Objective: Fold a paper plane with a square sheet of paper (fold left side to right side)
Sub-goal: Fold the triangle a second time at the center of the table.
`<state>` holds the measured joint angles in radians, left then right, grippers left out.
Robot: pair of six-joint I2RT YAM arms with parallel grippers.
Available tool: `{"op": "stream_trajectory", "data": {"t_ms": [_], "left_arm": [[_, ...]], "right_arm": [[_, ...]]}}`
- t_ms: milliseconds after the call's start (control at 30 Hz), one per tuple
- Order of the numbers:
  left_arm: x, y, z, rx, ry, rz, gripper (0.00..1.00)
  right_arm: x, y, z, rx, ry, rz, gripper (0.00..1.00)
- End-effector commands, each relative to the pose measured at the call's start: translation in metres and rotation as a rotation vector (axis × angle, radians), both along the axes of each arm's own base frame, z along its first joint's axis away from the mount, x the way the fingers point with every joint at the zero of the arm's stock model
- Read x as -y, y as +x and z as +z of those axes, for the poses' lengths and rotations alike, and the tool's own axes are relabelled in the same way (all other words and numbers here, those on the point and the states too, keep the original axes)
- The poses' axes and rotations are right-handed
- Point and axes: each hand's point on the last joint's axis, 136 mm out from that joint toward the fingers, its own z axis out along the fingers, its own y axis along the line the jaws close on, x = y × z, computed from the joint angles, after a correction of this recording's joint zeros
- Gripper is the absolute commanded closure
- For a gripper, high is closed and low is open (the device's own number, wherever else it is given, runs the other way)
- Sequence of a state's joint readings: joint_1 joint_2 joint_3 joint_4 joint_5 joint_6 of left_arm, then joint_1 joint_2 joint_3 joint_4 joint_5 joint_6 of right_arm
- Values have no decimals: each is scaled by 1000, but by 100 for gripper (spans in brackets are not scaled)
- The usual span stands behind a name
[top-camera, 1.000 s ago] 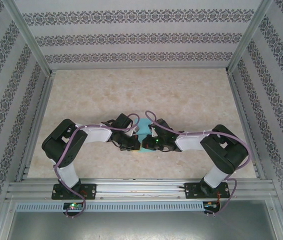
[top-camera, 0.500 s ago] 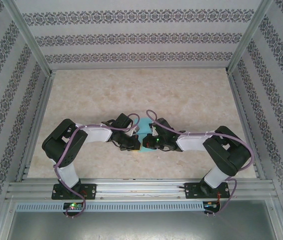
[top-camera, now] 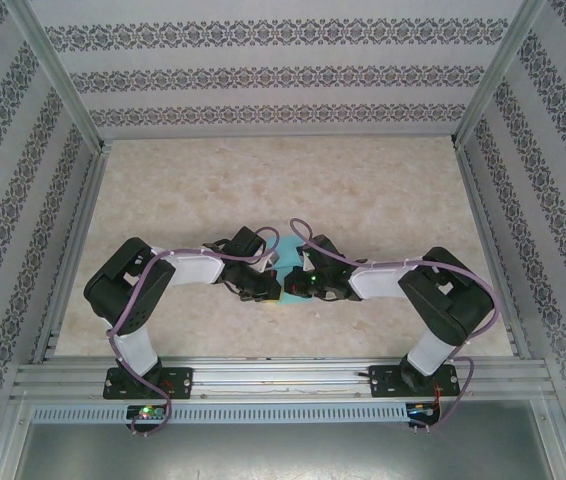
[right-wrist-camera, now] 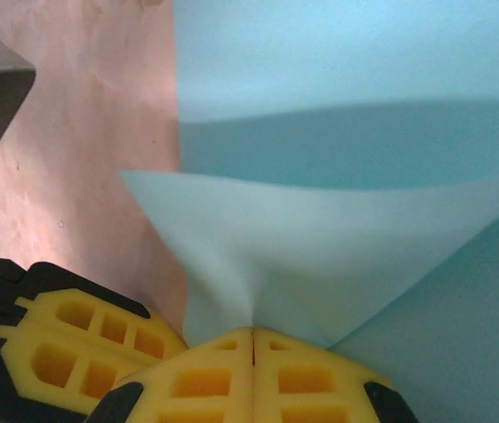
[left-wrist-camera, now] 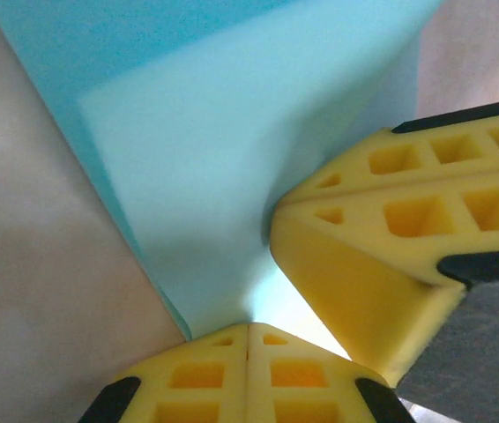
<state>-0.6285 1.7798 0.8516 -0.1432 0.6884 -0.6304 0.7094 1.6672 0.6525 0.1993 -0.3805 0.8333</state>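
Note:
The square sheet of paper [top-camera: 289, 296] is light turquoise and lies at the table's middle, mostly covered by both wrists. My left gripper [top-camera: 273, 283] and right gripper [top-camera: 296, 284] meet tip to tip over it. In the left wrist view the sheet [left-wrist-camera: 188, 159] runs down into my shut left gripper [left-wrist-camera: 248, 328], with the right gripper's yellow fingers [left-wrist-camera: 382, 264] pressed close beside it. In the right wrist view a raised pale flap of the sheet [right-wrist-camera: 338, 238] puckers into my shut right gripper [right-wrist-camera: 253, 333]; the left gripper's fingers [right-wrist-camera: 73, 344] sit at the lower left. The paper plane is out of view.
The beige table [top-camera: 293, 190] stretches back to patterned walls. Aluminium frame rails [top-camera: 283, 375] run along the near edge by the arm bases. Both elbows stick out toward the side rails.
The right arm has edged slightly to the left, toward the left gripper. The left arm and the sheet look unchanged.

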Motion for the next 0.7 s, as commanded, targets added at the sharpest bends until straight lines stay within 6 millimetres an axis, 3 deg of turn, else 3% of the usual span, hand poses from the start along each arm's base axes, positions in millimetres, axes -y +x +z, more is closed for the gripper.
{"op": "stream_trajectory", "data": {"t_ms": [0,333,667], "left_arm": [[-23,-15,-33,-65,159,22,100],[-34,-20,-40,-95,223,30,100],[-40,-24,-45,-126,253,39,100]], "right_arm": [[-2,7,-1,19,-7,-10,100],[18,7,-17,0,-103,-32,100],[38,19,-18,-2,-143,-47,100]]}}
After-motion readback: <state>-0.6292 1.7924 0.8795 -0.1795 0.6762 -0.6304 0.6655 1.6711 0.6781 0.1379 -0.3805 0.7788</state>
